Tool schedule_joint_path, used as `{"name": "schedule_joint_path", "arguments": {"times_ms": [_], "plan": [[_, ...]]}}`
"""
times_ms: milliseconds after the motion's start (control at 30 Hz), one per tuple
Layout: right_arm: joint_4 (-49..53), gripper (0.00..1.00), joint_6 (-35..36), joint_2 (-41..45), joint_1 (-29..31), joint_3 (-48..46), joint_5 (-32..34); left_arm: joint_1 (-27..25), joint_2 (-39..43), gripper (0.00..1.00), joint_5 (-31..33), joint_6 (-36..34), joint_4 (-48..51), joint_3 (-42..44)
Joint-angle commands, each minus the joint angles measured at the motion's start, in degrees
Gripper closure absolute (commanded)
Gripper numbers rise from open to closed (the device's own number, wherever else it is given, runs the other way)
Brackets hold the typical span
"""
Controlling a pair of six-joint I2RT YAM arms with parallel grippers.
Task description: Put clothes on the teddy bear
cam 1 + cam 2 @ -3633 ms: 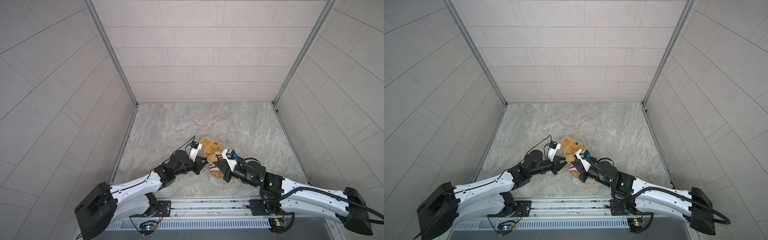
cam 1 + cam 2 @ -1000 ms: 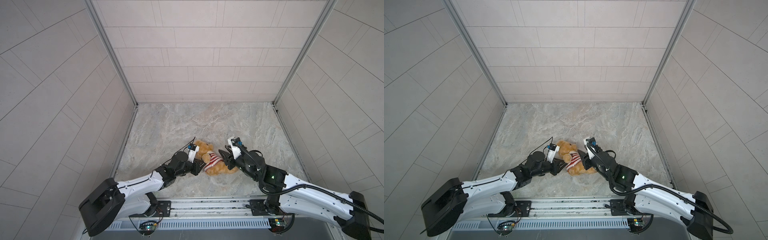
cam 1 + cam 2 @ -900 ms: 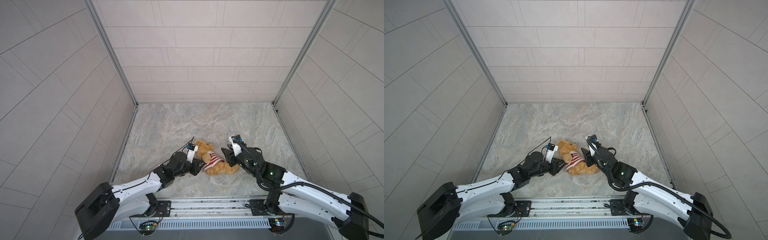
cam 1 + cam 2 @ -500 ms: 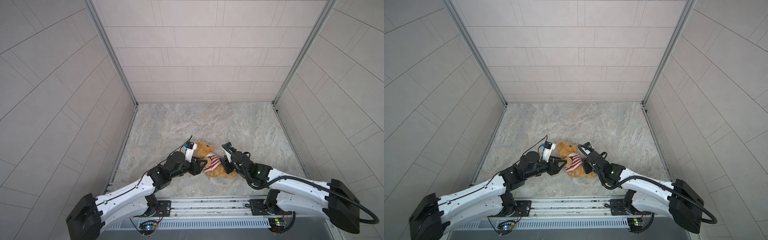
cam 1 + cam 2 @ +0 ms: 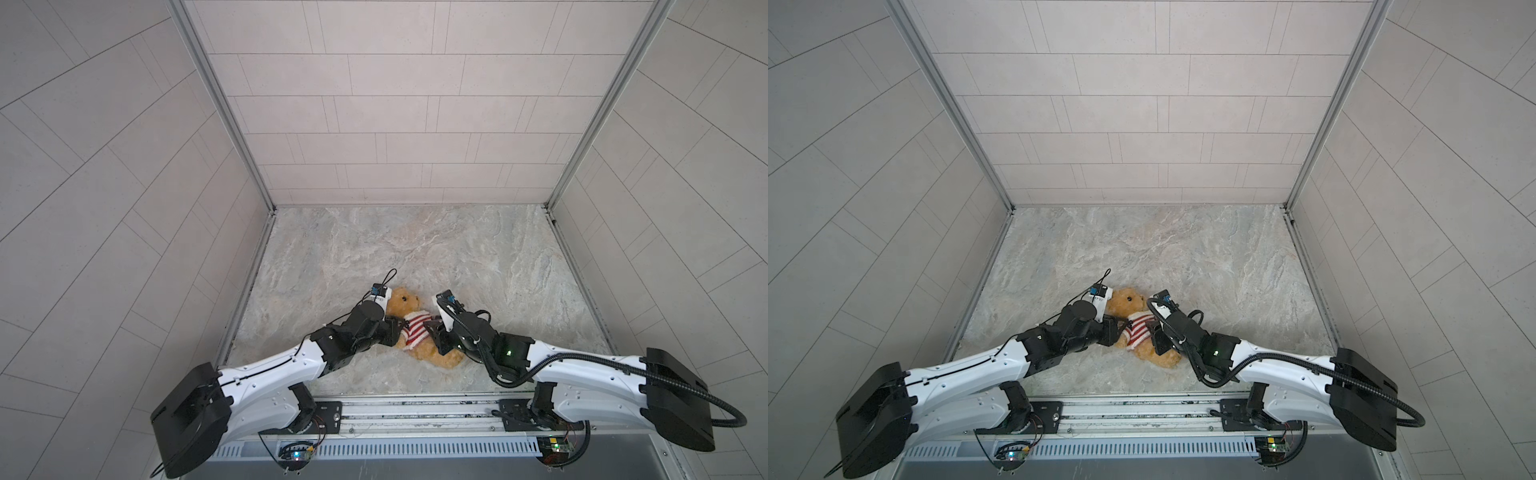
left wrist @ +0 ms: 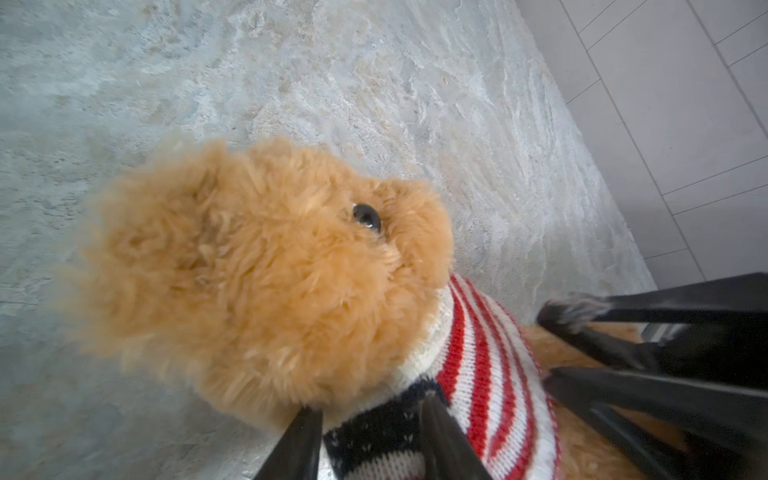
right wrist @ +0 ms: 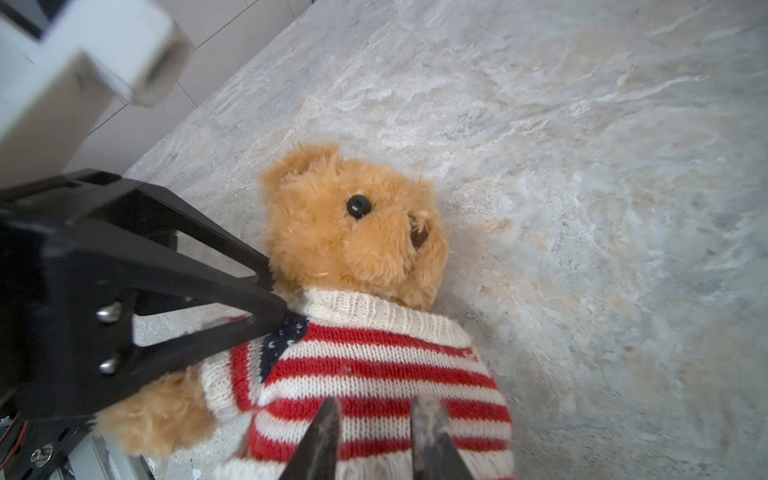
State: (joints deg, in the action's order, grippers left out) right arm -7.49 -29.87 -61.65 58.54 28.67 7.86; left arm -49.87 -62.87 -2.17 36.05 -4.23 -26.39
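**Sweater on bear, both grippers at the knit.**
The table [image 5: 415, 249] carries the teddy bear [image 5: 405, 301] on its back near the front edge, about mid-width, head toward the back-left corner. The striped sweater [image 5: 415, 332] covers its torso. Left gripper [image 6: 368, 409]: jaws narrowed, pinching the navy shoulder patch. Right gripper [image 7: 376, 405]: jaws part-open astride the lower stripes; grip cannot be told. Risk: opposed pulls may stretch the knit or drag the light bear. No containers in view.

Sweater [image 5: 415, 332] now spread over teddy bear [image 5: 402, 302] torso; right tool [image 7: 374, 409] back down on its lower stripes.
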Motion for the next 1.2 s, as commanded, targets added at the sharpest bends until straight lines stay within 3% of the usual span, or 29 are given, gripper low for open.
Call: {"name": "schedule_joint_path", "arguments": {"times_ms": [0,267,533,700,800,967,1167], "plan": [[6.08,0.64,1.54,4.73,0.0,3.34,3.17,0.41,-1.47,0.58,0.98,-1.29,-0.73,0.05],[13.95,0.61,3.7,7.29,-5.65,4.04,2.05,3.64,-4.21,0.59,-2.61,-1.73,-8.57,2.08],[5.39,0.63,0.22,0.62,-4.73,1.12,-1.04,5.79,-7.79,0.58,-5.19,-3.83,-11.58,-1.76],[1.46,0.64,-1.11,-4.12,-2.89,1.53,-2.0,5.82,-4.32,0.55,-3.98,-2.98,-6.06,-2.37],[-1.29,0.65,-1.62,-7.37,-1.5,2.32,-2.46,5.15,-0.6,0.5,-1.47,-1.9,1.18,-3.69],[-4.78,0.66,-2.7,-11.45,0.7,3.93,-2.81,1.73,2.73,0.27,0.6,-0.49,8.86,-5.55],[-9.67,0.67,-4.72,-15.09,2.19,4.58,-3.42,0.91,0.73,0.24,2.44,1.56,9.15,-4.27]]}}
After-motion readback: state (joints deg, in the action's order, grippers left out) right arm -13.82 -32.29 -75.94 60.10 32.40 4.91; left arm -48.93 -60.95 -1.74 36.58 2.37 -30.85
